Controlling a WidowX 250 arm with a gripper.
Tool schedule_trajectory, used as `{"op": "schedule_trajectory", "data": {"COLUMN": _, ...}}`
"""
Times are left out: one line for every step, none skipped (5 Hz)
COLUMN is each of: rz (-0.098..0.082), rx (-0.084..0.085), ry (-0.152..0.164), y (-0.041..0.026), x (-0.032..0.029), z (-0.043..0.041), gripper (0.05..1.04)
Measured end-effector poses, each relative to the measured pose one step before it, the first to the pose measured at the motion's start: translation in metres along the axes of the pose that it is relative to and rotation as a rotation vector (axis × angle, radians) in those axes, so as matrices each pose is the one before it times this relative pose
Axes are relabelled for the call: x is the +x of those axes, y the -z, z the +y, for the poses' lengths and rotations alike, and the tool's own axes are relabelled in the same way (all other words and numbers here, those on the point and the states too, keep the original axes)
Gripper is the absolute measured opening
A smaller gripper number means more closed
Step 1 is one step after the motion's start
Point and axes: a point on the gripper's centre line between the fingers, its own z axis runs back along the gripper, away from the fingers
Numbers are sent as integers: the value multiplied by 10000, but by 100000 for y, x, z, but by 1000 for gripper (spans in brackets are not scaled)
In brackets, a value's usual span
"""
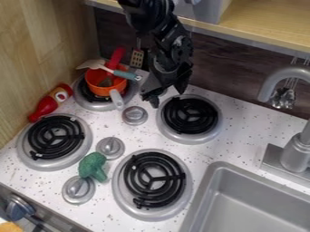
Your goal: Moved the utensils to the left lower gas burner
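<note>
Utensils (115, 59) lean in the orange pot (100, 91), pickup yet to come! My tool (168, 98) gapes, empty, nearby; next it must swing over and grip.

My gripper (167, 96) hangs above the white stovetop (230, 122), fingers apart, between the upper left burner (97, 106) and the upper right burner (209, 131). On the upper left burner sits an orange pot (100, 93); a red utensil (115, 58) and a pale, teal-ended utensil (91, 64) lean out of it. I see a red bottle (47, 107) beside the wooden wall (48, 41), and green broccoli (92, 166) between the lower left burner (27, 153) and the lower right burner (121, 195).
</note>
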Motion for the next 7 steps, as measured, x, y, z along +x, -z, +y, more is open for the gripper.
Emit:
{"op": "schedule_trajectory", "data": {"rz": 144, "rx": 301, "ry": 62, "y": 979, "x": -652, "z": 926, "gripper": 999}}
{"op": "schedule_trajectory", "data": {"rz": -239, "rx": 181, "ry": 481, "y": 79, "x": -1081, "z": 2626, "gripper": 999}}
{"op": "schedule_trajectory", "data": {"rz": 1, "rx": 419, "ry": -89, "y": -2537, "x": 906, "z": 301, "gripper": 999}}
{"op": "schedule_trajectory", "data": {"rz": 16, "rx": 504, "ry": -325, "y": -934, "x": 73, "z": 1028, "gripper": 999}}
{"op": "schedule_trajectory", "data": {"rz": 287, "rx": 559, "ry": 15, "y": -404, "x": 249, "z": 858, "gripper": 999}}
{"op": "schedule_trajectory", "data": {"rz": -300, "rx": -175, "ry": 577, "y": 866, "x": 2040, "z": 1321, "gripper": 999}}
{"op": "schedule_trajectory", "data": {"rz": -444, "rx": -464, "ry": 310, "y": 1058, "x": 1724, "z": 786, "gripper": 999}}
